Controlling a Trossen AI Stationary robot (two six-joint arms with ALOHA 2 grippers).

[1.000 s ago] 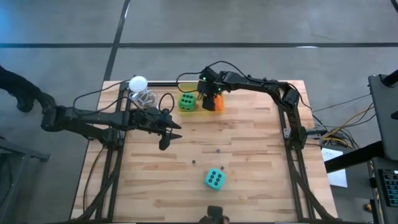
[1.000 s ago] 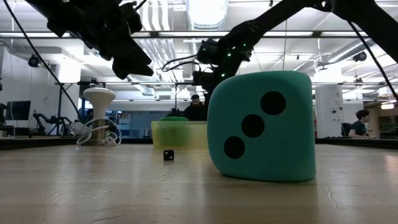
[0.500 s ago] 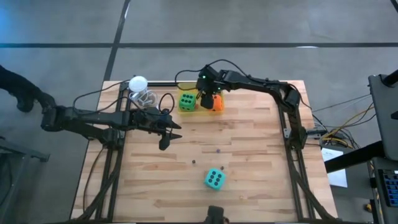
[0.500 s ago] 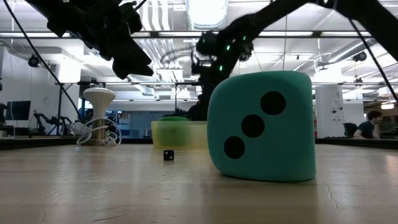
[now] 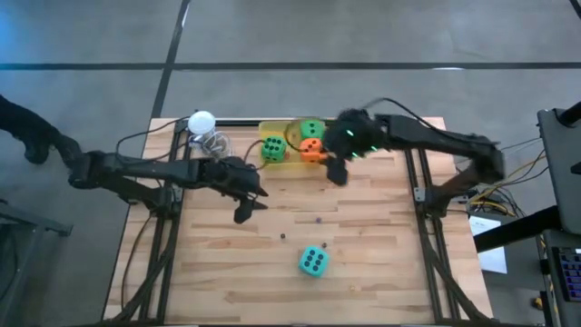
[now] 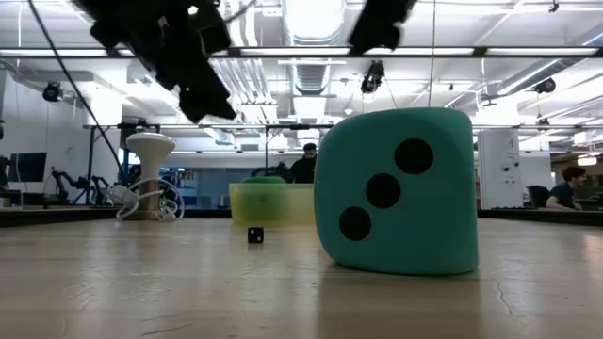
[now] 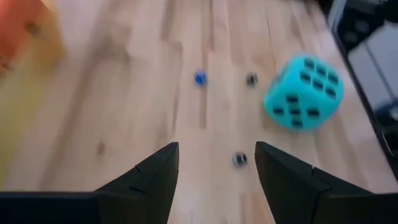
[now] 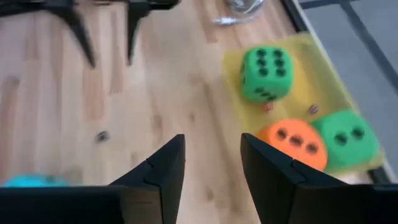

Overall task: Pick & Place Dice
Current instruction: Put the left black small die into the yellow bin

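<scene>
Butcher-block wood counter [image 5: 363, 245], pale planks with visible grain, and three of the four dice are already sitting in the shallow translucent yellow tray [image 5: 283, 161] at the far edge. One bright green die [image 5: 272, 149] is at the tray's left end, the orange die [image 5: 311, 150] is right of it, and the second green die [image 5: 311, 131] is just behind the orange one, the two looking like they touch. All are soft-looking, rounded-corner cubes with black pips.

The teal die [image 5: 312, 262] is the odd one out, sitting alone on the bare wood toward the near side, well apart from the tray. In the low view it's a big matte foam-looking block showing three pips on the face toward the camera.

The right claw [image 5: 334, 169] is up off the counter just right of the tray, fingers partly open with nothing between them. The left claw [image 5: 245, 207] hangs over the left-middle of the counter, about half open and empty, with the teal die out ahead of it in its wrist view.

A few tiny dark dice [image 5: 282, 237] are scattered on the wood between the claws and the teal die. A white flat-topped object on a tan stand sits at the far left corner.
</scene>
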